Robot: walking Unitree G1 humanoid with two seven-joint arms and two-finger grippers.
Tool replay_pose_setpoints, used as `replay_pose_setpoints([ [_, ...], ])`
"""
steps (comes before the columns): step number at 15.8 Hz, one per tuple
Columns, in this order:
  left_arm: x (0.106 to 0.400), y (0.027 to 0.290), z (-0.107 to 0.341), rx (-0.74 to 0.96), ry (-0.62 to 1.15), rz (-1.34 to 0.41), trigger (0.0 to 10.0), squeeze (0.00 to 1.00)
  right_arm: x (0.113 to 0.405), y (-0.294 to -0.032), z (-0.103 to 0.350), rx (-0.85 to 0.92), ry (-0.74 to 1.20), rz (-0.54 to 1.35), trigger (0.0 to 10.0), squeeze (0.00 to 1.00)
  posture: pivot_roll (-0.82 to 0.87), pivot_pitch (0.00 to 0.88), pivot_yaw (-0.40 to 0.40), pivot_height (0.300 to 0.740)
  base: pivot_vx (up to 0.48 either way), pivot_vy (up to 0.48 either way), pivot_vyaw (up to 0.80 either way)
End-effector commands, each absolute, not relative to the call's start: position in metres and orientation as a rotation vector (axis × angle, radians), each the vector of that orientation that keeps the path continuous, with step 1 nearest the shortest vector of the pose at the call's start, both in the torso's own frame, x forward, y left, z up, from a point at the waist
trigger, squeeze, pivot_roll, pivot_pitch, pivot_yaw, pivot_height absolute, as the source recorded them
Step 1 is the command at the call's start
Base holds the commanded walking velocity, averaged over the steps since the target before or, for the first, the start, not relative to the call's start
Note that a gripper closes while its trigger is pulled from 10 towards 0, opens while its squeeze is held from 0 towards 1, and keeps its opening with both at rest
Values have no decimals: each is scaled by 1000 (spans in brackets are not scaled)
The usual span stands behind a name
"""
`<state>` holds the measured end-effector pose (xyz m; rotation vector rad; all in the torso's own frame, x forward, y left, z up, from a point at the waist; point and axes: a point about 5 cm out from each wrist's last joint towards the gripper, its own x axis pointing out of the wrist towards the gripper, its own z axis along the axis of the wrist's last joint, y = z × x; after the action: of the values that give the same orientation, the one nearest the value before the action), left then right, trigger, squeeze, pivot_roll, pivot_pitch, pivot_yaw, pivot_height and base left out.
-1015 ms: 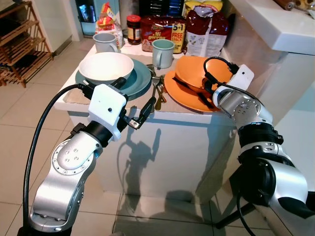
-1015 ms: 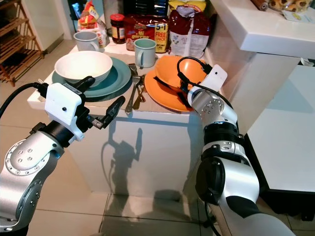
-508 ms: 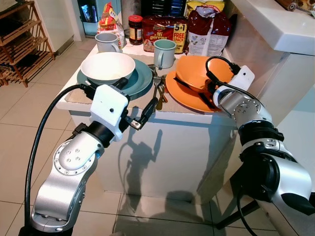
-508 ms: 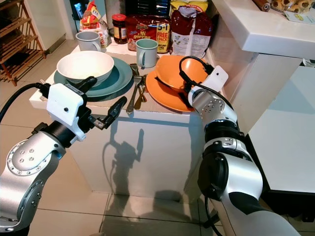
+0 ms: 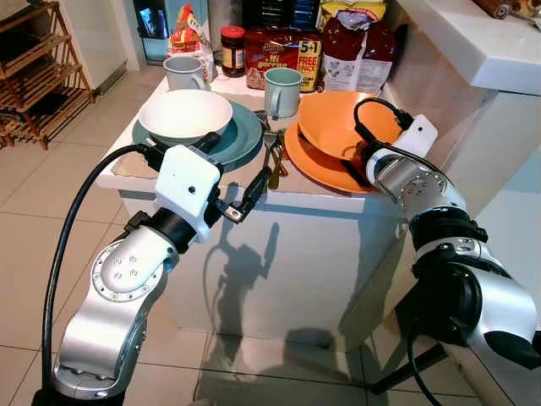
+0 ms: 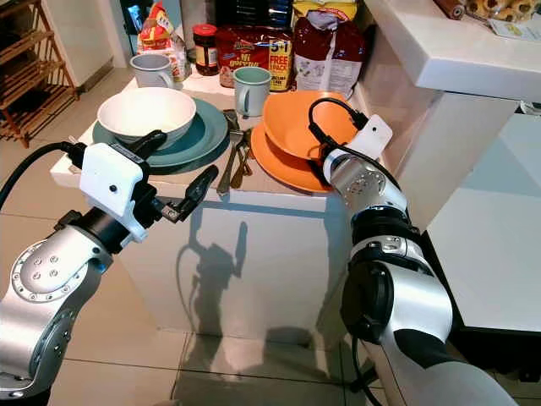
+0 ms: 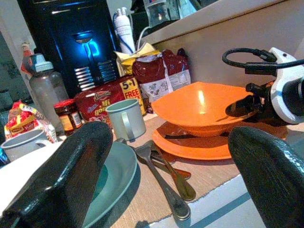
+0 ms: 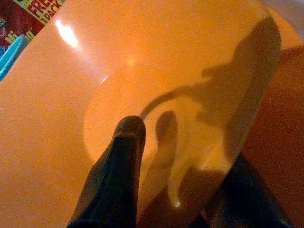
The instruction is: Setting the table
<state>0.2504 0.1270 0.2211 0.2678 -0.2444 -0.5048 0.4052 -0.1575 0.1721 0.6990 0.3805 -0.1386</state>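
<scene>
An orange bowl [image 5: 334, 123] rests on an orange plate [image 5: 308, 165] at the right of the small table. My right gripper [image 5: 362, 159] is shut on the bowl's near rim, with one finger [image 8: 118, 171] inside the bowl [image 8: 142, 61] and the other under the rim. A white bowl [image 5: 184, 114] sits on a teal plate [image 5: 241, 139] at the left. Cutlery [image 5: 272, 156] lies between the two plates. My left gripper [image 5: 235, 162] hangs open in front of the table's near edge, holding nothing.
Two pale mugs [image 5: 281, 91] [image 5: 184, 72], a jar [image 5: 231, 49] and food packets [image 5: 283, 52] stand along the back of the table. A white counter [image 5: 473, 42] rises at the right. A wooden rack [image 5: 38, 76] stands on the tiled floor at the left.
The orange bowl, tilted a second ago with a finger showing below it, now is tipped further toward me. The left arm has barely moved; the camera shifted slightly.
</scene>
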Motion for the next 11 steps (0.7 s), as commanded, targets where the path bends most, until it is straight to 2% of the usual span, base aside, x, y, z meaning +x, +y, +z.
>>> replay_pose_setpoints([
  [1, 251, 123, 224, 276, -261, -535, 10000, 0, 405, -159, 176, 715, 367, -143, 0, 0, 53, 0, -32, 740, 0, 0, 0],
  [9, 251, 124, 223, 281, -263, -514, 10000, 0, 394, -161, 168, 788, 332, -134, 0, 0, 48, 0, -36, 740, 0, 0, 0],
  [11, 255, 131, 227, 276, -280, -440, 10000, 0, 389, -165, 177, 819, 267, -112, 0, 0, 41, 0, -34, 740, 0, 0, 0],
])
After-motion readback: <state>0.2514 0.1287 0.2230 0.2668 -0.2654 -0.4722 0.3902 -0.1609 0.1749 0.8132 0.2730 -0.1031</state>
